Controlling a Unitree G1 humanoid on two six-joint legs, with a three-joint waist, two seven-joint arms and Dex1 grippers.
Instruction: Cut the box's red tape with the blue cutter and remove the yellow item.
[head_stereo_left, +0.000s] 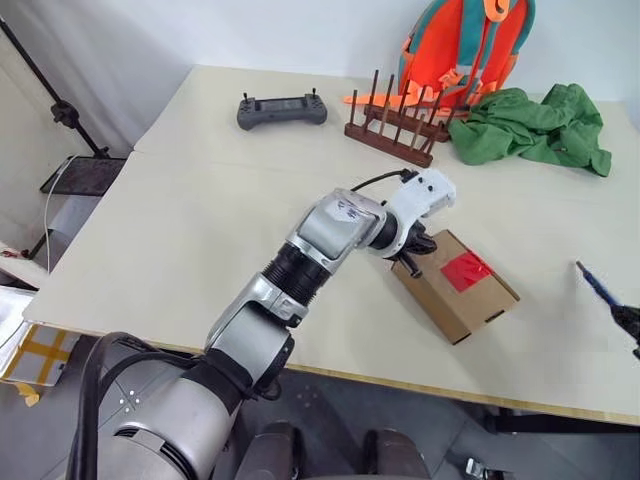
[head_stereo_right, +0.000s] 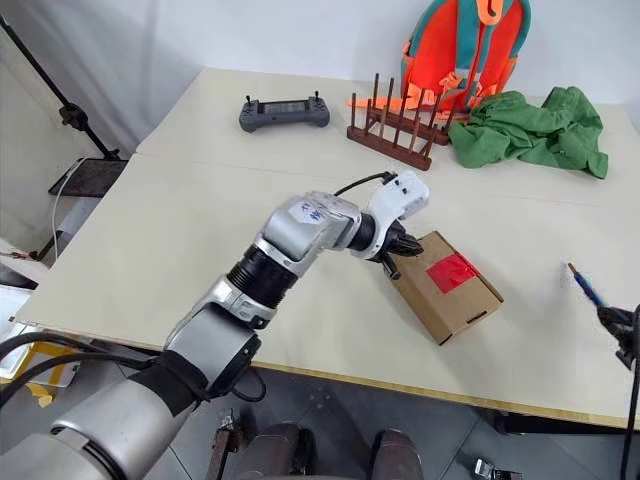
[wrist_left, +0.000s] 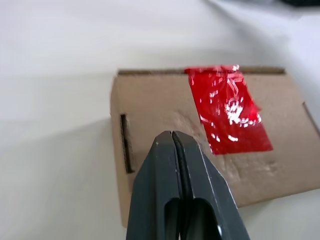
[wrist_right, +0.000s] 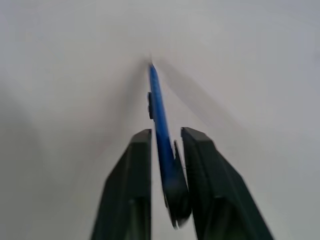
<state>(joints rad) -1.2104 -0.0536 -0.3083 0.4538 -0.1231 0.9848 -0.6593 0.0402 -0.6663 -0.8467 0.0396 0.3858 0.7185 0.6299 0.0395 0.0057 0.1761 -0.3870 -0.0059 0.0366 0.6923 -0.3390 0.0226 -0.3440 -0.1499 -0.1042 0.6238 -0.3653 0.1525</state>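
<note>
The box lies flat on the pale surface, flaps down, the red tape across its top. No writing shows on the cardboard. The left tool, fingers pressed together, hovers at the box's far left end beside the tape. Well off to the right, the right tool has the blue cutter between its slightly spread fingers, whether gripped I cannot tell, tip forward.
</note>
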